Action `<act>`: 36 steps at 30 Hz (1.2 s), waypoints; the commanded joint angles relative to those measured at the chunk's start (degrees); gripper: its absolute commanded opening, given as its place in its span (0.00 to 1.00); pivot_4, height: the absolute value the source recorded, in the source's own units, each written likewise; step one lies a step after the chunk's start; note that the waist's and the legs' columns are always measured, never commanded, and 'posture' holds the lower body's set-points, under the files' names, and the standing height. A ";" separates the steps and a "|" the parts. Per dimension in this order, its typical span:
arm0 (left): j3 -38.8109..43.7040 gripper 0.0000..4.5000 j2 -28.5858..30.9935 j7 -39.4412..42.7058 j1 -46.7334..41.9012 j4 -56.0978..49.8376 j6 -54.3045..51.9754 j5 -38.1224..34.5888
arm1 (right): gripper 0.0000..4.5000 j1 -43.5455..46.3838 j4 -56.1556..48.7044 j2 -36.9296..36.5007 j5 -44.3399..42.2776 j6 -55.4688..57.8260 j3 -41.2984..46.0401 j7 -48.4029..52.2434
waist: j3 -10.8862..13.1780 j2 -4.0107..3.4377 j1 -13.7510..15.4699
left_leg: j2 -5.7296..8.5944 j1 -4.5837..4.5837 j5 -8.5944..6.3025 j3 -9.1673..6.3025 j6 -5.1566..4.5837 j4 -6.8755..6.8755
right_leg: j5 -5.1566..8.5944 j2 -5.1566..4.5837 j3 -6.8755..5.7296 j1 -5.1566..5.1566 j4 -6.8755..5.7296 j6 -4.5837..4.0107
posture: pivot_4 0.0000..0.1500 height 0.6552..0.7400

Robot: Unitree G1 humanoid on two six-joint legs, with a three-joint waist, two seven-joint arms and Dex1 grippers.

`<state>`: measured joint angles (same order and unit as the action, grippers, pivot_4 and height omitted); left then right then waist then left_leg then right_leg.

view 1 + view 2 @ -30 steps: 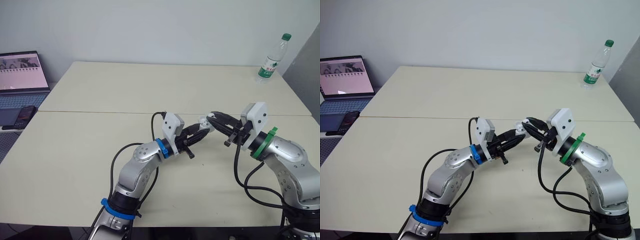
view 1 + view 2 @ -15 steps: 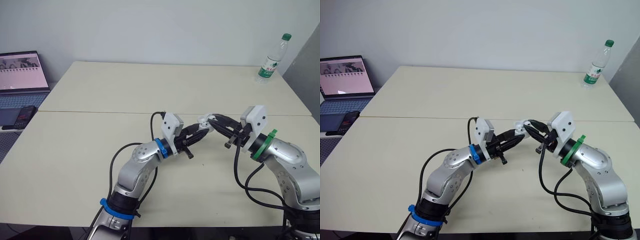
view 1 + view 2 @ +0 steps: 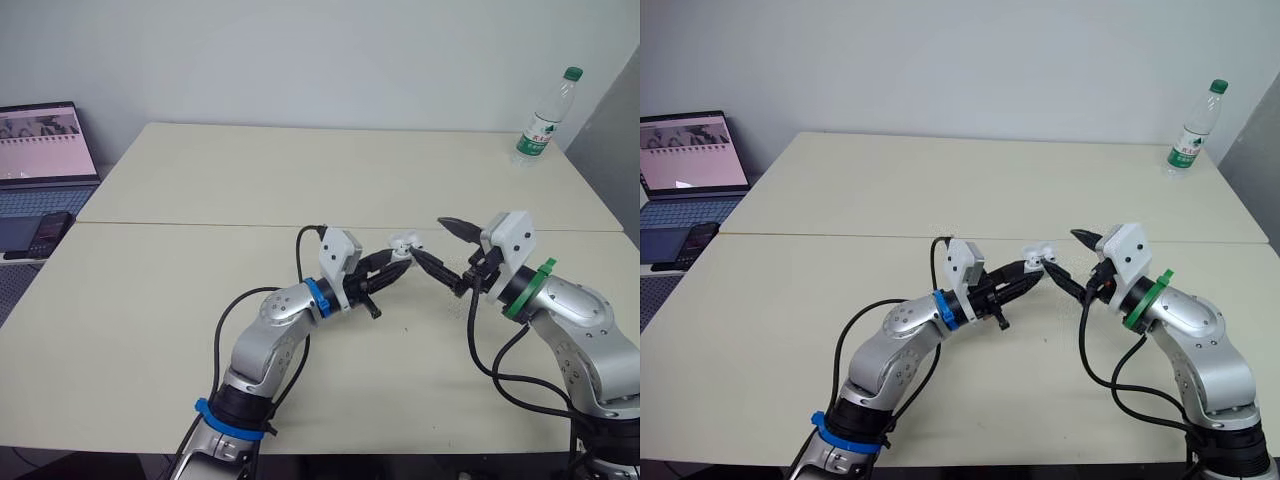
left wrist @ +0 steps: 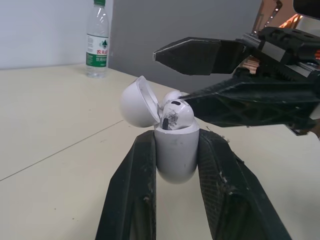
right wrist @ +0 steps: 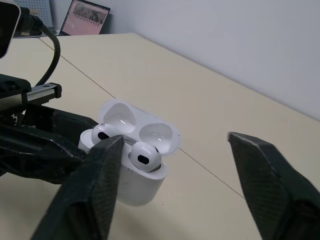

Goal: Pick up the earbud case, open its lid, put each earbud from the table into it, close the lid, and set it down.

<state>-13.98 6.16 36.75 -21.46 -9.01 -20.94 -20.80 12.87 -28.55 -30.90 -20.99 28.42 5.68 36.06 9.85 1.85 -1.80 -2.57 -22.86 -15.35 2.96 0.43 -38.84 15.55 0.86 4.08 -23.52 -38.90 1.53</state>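
My left gripper [image 4: 175, 141] is shut on the body of the white earbud case [image 4: 174, 152], holding it a little above the table [image 3: 200, 300]. The case's lid [image 4: 138, 103] stands open, tipped back. Two white earbuds [image 5: 144, 155] sit in the case, their heads poking out of the slots. My right gripper [image 3: 430, 240] is open right beside the case, with one finger [image 4: 200, 53] above it and the other at the earbuds' side. Nothing is between its fingers.
A plastic water bottle [image 3: 545, 118] stands at the far right corner of the table. A laptop [image 3: 40, 150] and a phone [image 3: 50, 232] lie on a lower surface to the left. A seam [image 3: 200, 224] crosses the table.
My right gripper, shut at the case's mouth before, has spread its fingers wide and drawn back slightly. The left gripper with the case has shifted a little to the left.
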 commanded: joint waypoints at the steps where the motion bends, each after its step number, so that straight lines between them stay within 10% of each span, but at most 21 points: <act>1: -0.44 0.17 -0.69 0.50 -0.63 -1.97 1.44 -0.27 | 1.00 0.42 -1.29 -0.35 -2.53 0.04 1.94 0.22 | 0.00 0.00 0.00 | 0.00 0.00 0.00 0.00 0.00 0.00 | 0.00 0.00 0.00 0.00 0.00 0.00 | 1.00 0.95; 16: 0.06 0.17 0.77 5.77 -1.92 0.50 2.00 -1.79 | 1.00 5.79 7.83 -10.25 -31.99 20.53 14.59 8.29 | 0.01 0.02 0.03 | 0.03 -0.02 0.00 0.03 0.00 0.00 | -0.01 -0.01 0.01 0.01 0.03 -0.01 | 1.00 0.95; 28: -1.36 0.17 2.69 14.08 -2.77 0.63 0.24 -4.77 | 0.05 9.31 18.45 -15.81 -31.94 26.28 8.67 16.49 | 0.01 0.01 -0.01 | 0.00 -0.04 -0.01 0.03 -0.01 0.02 | 0.01 0.02 0.01 0.00 0.06 0.00 | 1.00 0.95; 36: -1.89 0.17 2.21 13.87 -1.90 -0.92 -3.76 -6.39 | 0.01 10.48 20.13 -17.16 -33.64 29.42 7.01 21.16 | 0.01 0.01 0.00 | -0.01 -0.04 -0.01 -0.02 -0.01 0.02 | 0.04 0.01 -0.02 0.00 0.06 0.06 | 1.00 0.95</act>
<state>-15.62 8.84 50.65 -23.11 -7.32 -23.97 -25.87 22.05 -8.05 -47.06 -53.04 57.24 12.16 55.24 9.87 1.86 -1.80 -2.58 -22.91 -15.35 2.93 0.41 -38.81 15.59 0.87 4.06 -23.52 -38.84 1.59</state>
